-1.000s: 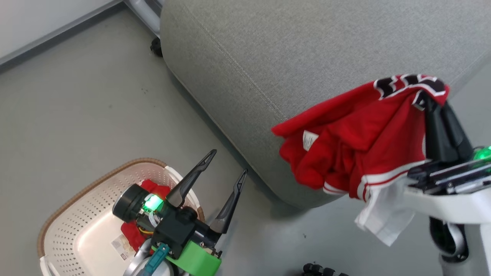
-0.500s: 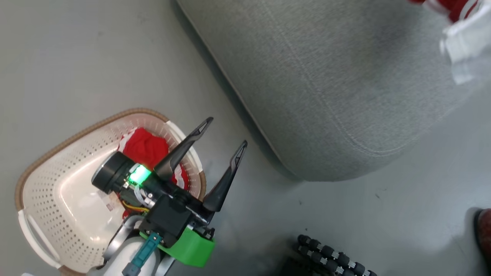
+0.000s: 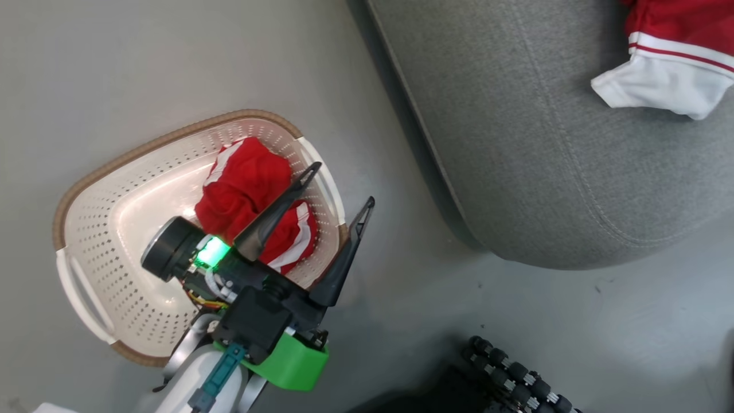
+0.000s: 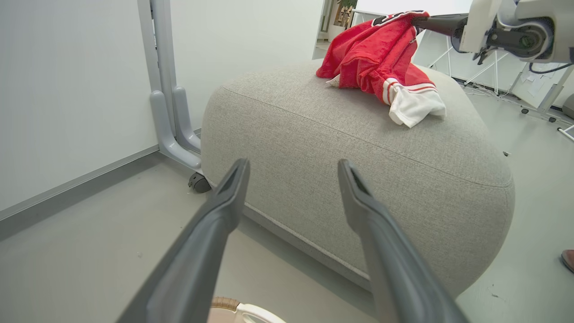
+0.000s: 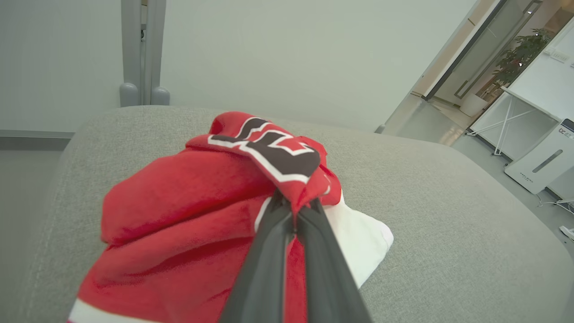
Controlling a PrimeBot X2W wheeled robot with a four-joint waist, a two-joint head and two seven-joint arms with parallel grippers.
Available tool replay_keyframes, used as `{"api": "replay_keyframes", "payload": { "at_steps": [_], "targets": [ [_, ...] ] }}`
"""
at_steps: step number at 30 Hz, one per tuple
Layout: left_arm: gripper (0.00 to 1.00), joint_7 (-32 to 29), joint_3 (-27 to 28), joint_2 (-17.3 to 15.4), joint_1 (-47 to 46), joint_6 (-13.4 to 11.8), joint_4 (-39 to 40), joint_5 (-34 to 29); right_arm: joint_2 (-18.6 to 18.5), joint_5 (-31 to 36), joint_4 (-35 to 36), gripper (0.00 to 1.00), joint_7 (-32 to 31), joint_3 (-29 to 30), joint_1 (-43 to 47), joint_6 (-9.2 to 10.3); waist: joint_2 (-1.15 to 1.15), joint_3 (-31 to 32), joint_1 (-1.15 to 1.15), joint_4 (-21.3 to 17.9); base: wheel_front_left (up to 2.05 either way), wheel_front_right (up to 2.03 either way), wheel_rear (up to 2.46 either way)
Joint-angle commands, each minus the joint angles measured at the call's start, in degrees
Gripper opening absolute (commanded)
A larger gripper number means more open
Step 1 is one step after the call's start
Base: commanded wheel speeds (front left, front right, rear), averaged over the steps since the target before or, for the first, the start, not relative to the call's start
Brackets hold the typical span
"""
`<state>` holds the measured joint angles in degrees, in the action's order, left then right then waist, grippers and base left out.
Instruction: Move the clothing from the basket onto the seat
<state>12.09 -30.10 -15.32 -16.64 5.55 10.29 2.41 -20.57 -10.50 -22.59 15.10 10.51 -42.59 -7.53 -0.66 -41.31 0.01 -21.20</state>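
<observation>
The cream basket (image 3: 172,135) stands on the floor at the left with a red clothing piece (image 3: 241,183) bunched inside. My left gripper (image 3: 343,183) hovers open over the basket's right end, holding nothing; its fingers (image 4: 224,206) point toward the grey seat (image 4: 358,170). A second red garment (image 4: 376,54) with a white hem (image 3: 659,92) hangs from my right gripper (image 5: 293,202), which is shut on the fold by the black-and-white numerals (image 5: 269,152). That garment's lower part lies on the seat (image 5: 448,202).
A grey post on a caster (image 4: 170,112) stands against the wall behind the seat's left end. Black rollers of the robot's base (image 3: 516,373) show at the bottom. A shoe tip (image 4: 568,260) is on the floor at the right.
The head camera has swung toward the basket. My right gripper has carried the numbered garment from beside the seat to over its top. The left gripper stays open.
</observation>
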Motion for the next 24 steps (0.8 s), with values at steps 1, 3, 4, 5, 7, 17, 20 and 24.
{"api": "replay_keyframes", "payload": {
  "at_steps": [1,3,4,5,7,17,20,24],
  "targets": [
    [1.0,0.5,-0.5,0.1,-1.5,0.3,-0.6,-0.1,0.3,0.5,-0.5,0.0,0.1,1.2,1.1,0.07,0.66,-0.1,-0.01,2.2,0.0,0.0,0.0],
    [1.0,0.9,-0.8,0.3,-2.0,0.2,-1.3,-0.4,1.5,0.6,-0.7,0.0,0.1,2.0,2.6,0.06,0.66,0.5,-0.01,2.9,0.0,0.0,0.0],
    [1.0,1.2,-0.7,0.3,-2.2,0.0,-1.8,-0.5,2.1,0.0,-0.3,0.0,0.1,2.8,3.4,0.07,0.66,1.1,-0.01,3.3,0.0,0.0,0.0],
    [1.0,1.4,-0.4,0.7,-2.3,-0.5,-2.3,-0.4,2.5,-0.2,0.2,0.28,0.1,3.8,4.7,0.07,0.66,1.7,-0.01,3.7,0.0,0.0,0.0],
    [1.0,1.9,0.4,1.7,-2.1,-1.9,-3.3,0.4,3.1,0.2,2.6,1.0,0.1,5.0,7.2,0.07,0.66,3.1,-0.01,4.5,0.0,0.0,0.0],
    [1.0,3.1,3.3,8.1,1.7,-3.8,-10.9,8.3,8.4,2.0,16.1,1.0,0.1,3.8,23.0,0.06,0.66,14.4,-0.01,8.9,0.0,0.0,0.0],
    [1.0,3.1,3.9,9.7,2.8,-4.1,-12.2,9.1,8.7,1.9,17.9,1.0,0.1,1.8,26.5,0.07,0.66,18.9,-0.01,11.1,0.0,0.0,0.0],
    [1.0,3.1,6.1,10.8,5.0,-5.8,-12.2,8.0,8.9,3.0,18.7,1.0,0.1,-2.8,29.8,0.07,0.66,24.3,-0.01,13.4,0.0,0.0,0.0]
  ]
}}
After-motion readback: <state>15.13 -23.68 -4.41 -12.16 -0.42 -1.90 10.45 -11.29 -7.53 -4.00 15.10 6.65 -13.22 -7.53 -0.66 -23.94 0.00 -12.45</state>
